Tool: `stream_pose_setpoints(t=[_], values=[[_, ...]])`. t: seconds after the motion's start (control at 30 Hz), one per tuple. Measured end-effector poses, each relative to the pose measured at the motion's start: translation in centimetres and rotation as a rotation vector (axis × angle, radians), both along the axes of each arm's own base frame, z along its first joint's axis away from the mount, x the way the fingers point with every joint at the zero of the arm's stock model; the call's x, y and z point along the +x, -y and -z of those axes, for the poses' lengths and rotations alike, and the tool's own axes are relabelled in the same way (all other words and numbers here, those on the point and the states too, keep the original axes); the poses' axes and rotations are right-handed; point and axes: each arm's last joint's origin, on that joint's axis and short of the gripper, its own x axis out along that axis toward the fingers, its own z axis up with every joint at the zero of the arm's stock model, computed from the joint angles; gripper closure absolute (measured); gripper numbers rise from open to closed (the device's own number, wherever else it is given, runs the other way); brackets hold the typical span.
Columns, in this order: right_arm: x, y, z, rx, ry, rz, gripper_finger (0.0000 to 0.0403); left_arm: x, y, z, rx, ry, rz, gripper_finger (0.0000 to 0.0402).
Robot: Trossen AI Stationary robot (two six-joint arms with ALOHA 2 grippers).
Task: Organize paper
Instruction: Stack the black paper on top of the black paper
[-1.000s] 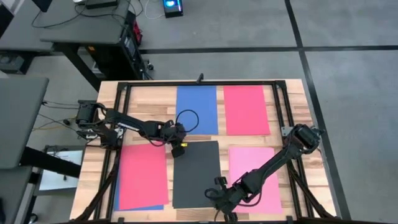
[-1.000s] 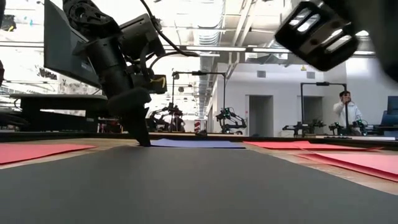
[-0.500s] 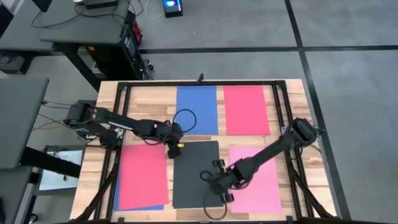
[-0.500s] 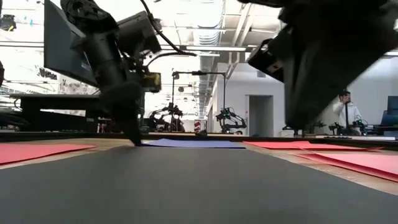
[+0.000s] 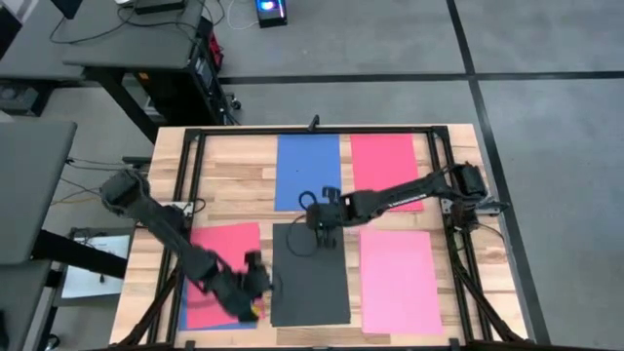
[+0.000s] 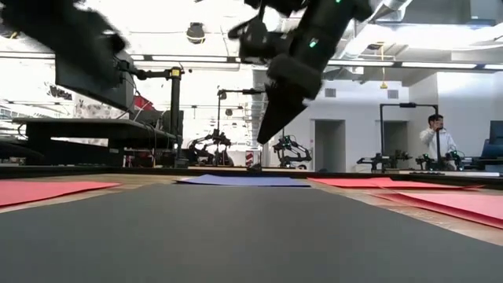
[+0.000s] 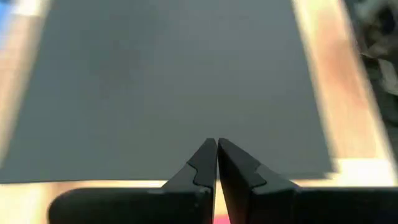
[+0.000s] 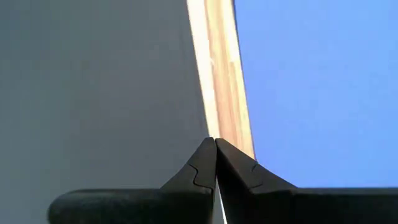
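1. The wooden tabletop [image 5: 234, 175] carries the paper laid out flat in two rows: a blue sheet [image 5: 308, 171] and a red sheet [image 5: 385, 171] in the far row, and a second red sheet [image 5: 222, 273], a dark grey sheet [image 5: 310, 283] and a pink sheet [image 5: 400, 281] in the near row.
2. A strip of blue shows under the near red sheet along its lower edge; it is probably another blue sheet beneath it.
3. The left tool [image 5: 255, 310] is at the near left corner of the dark grey sheet, by the seam with the near red sheet. Its fingers are pressed together and hold nothing.
4. The right tool [image 5: 323, 237] reaches across to the far edge of the dark grey sheet, just near of the blue sheet. Its fingers are also closed and empty, over the bare wood between the two sheets.
5. In the low view a person [image 6: 437, 140] stands in the room beyond.
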Motion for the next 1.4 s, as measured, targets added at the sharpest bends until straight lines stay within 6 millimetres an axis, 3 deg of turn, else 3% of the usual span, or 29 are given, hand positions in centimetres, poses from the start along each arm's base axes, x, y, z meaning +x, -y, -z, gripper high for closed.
stream_pose_setpoints(t=[0.2, 0.37, 0.57, 0.87, 1.4], values=[[0.2, 1.6, 0.3, 0.052, -0.021, -0.040, 0.0403, 1.6, 6.0, 3.9, 0.056, -0.099, 0.050, 0.0402], [0.6, 0.9, 1.2, 0.049, -0.027, -0.080, 0.0403, 3.7, 8.3, 3.9, 0.110, -0.153, 0.056, 0.0402], [0.9, 1.1, 2.4, 0.045, -0.050, -0.081, 0.0403, 4.4, 9.4, 2.3, 0.084, -0.127, 0.090, 0.0402], [1.9, 3.3, 5.4, 0.056, -0.070, -0.026, 0.0403, 4.1, 10.8, 4.0, 0.005, -0.173, 0.123, 0.0402], [1.9, 3.2, 5.1, 0.061, -0.061, -0.030, 0.0403, 4.0, 11.3, 4.1, -0.050, -0.192, 0.165, 0.0402]])
